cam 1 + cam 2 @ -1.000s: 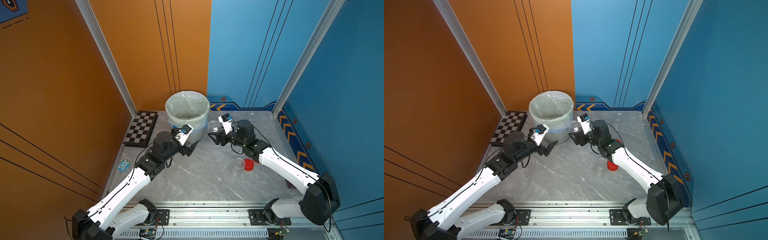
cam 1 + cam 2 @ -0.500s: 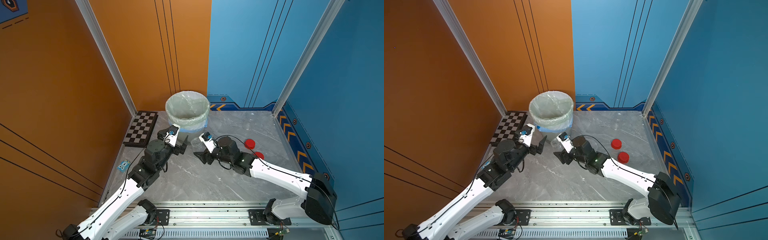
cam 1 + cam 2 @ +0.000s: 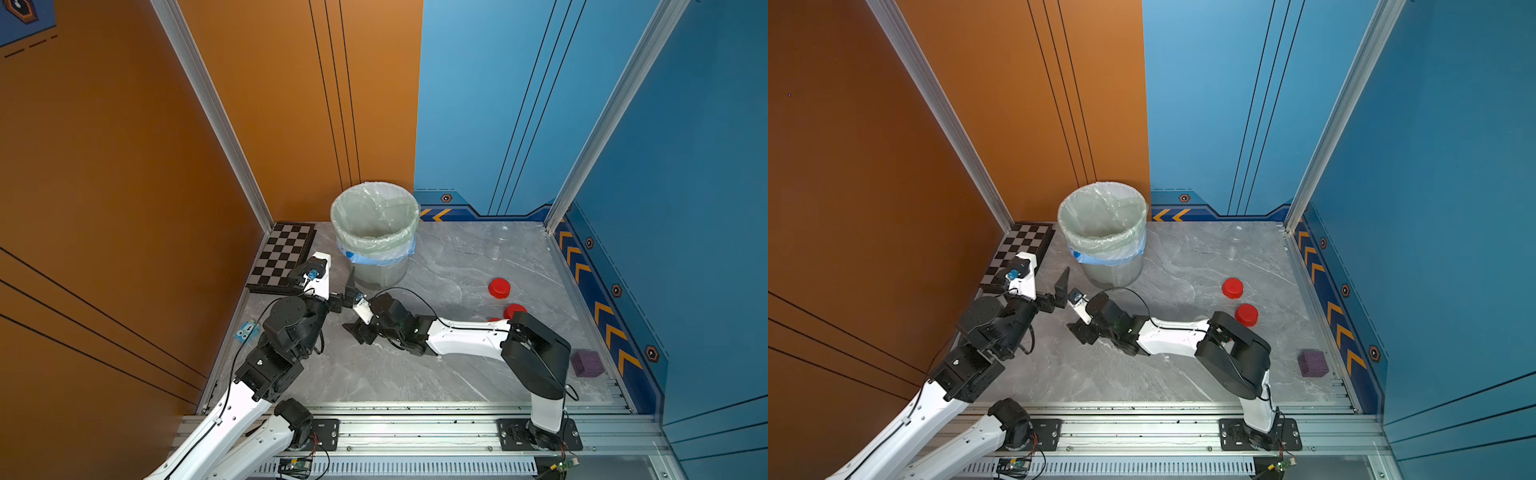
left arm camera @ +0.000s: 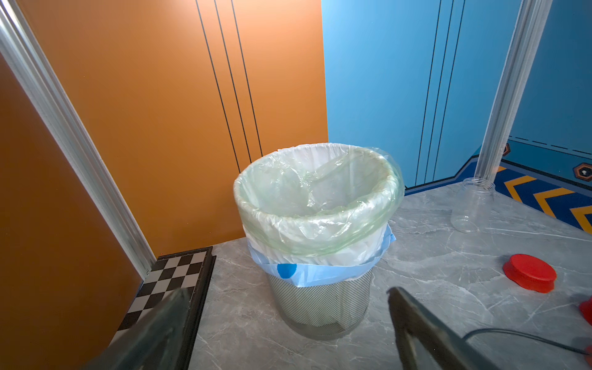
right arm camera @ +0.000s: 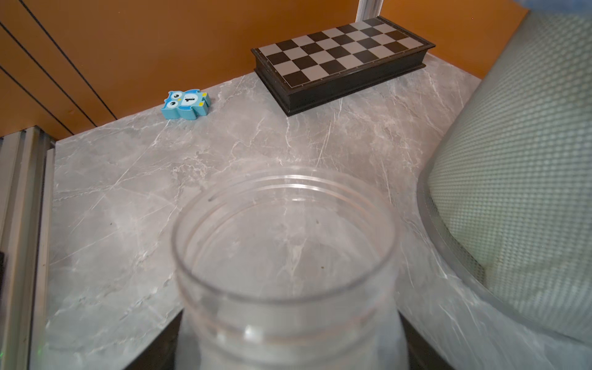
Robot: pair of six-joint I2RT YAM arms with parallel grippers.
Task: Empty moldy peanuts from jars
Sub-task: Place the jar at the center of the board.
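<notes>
Two clear jars [image 5: 285,256] [image 4: 473,205], perhaps three red lids [image 3: 498,288], one bin [image 3: 374,243].

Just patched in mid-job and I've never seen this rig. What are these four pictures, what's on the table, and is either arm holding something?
Two robot arms work a marble table. Two pictures look down from one overhead camera pair; the other two come from cameras on each arm's wrist. The right arm's fingers clasp a clear, lidless jar that looks empty. The left arm's fingers are spread open, holding nothing, facing the bag-lined bin. Also there: another open jar, red lids, a chessboard, a blue owl toy and a purple cube. No peanuts show.
</notes>
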